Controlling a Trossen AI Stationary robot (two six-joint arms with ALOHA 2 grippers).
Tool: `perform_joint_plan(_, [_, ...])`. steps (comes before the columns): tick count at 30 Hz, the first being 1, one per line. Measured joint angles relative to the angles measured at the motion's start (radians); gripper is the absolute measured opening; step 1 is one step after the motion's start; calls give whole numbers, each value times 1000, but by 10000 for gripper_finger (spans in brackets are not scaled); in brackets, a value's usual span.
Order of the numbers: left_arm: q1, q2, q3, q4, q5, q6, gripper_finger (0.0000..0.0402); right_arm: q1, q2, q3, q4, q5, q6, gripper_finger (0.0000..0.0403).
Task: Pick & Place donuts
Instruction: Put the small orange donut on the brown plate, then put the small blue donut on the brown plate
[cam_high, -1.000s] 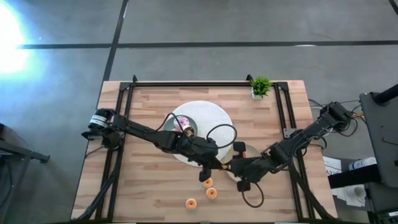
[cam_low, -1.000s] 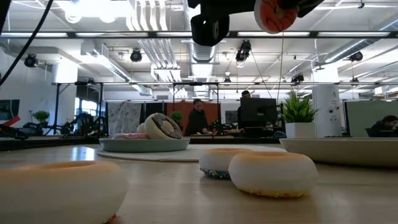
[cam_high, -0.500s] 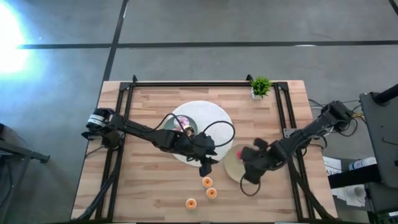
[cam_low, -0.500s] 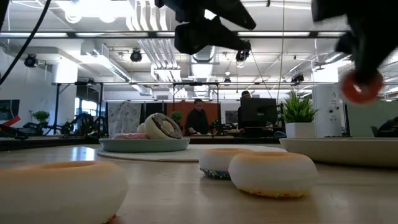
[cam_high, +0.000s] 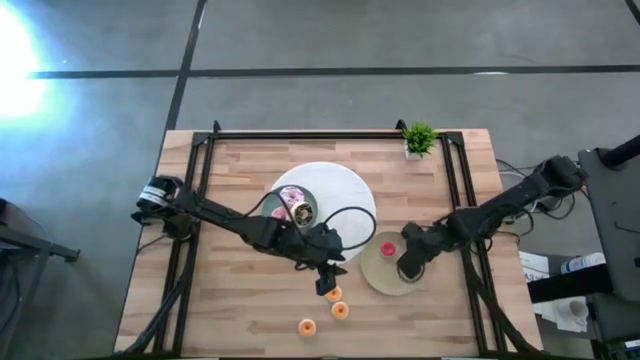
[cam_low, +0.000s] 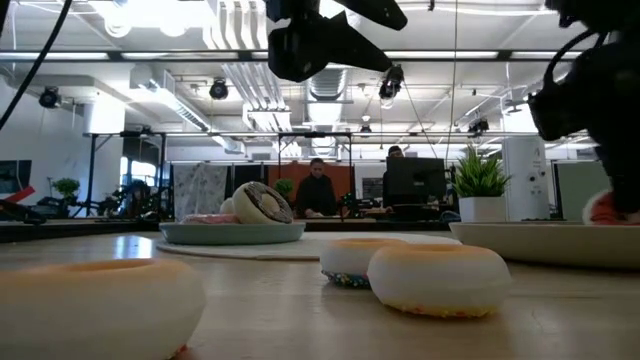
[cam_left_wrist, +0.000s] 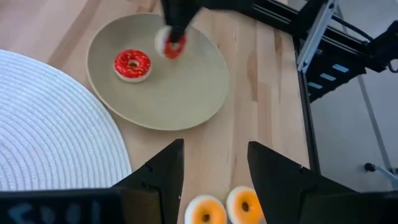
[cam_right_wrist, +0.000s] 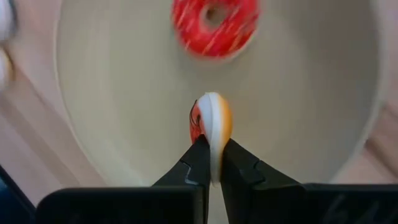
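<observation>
My right gripper (cam_right_wrist: 211, 151) is shut on a red-glazed donut (cam_right_wrist: 211, 124) low over the beige plate (cam_high: 372, 275), right of the white mat. A second red donut (cam_high: 387, 248) lies flat on that plate. My left gripper (cam_left_wrist: 214, 180) hangs open and holds nothing, above three orange donuts (cam_high: 334, 294) that lie on the wood near the front edge. More donuts (cam_high: 293, 203) rest on the teal plate (cam_low: 232, 233) on the mat. My right gripper pinches the donut's ring (cam_right_wrist: 211, 132) between its two fingers, one on the glazed face and one on the pale underside. The fingers come steeply from above. The donut stands on edge below them; whether it touches the plate, I cannot tell.
A round white placemat (cam_high: 345, 195) lies mid-table under the teal plate. A small potted plant (cam_high: 418, 140) stands at the far right corner. Black rails (cam_high: 455, 175) run along the table's left, right and far sides. People sit in the room beyond the table (cam_low: 318, 190).
My left gripper has opened and let go of the red-glazed donut, which my right gripper has taken. My right gripper has rolled, gone toward the table's right edge and sunk over the beige plate with the donut. My left gripper has stayed close to where it was.
</observation>
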Motion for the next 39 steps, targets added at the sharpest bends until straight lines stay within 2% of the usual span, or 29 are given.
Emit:
perform_joint_plan(8, [-14, 0, 0, -7, -38, -12, 151, -74, -102, -67, 10, 19, 45, 39])
perform_joint_plan(15, [-16, 0, 0, -8, -41, -23, 151, -82, -66, -62, -6, 51, 42, 106])
perform_joint_plan(19, [-17, 0, 0, -8, -41, -23, 151, -82, -15, -39, -80, 68, 23, 140])
perform_joint_plan(28, [-16, 0, 0, -24, -42, -23, 151, -82, 25, 90, -237, 178, -109, 182])
perform_joint_plan(35, [-32, 0, 0, -155, -43, -17, 151, -82, 27, 155, -404, 183, -161, 213])
perform_joint_plan(39, [-92, 0, -10, -180, -44, 87, 151, -25, 18, 195, -403, 271, -296, 228])
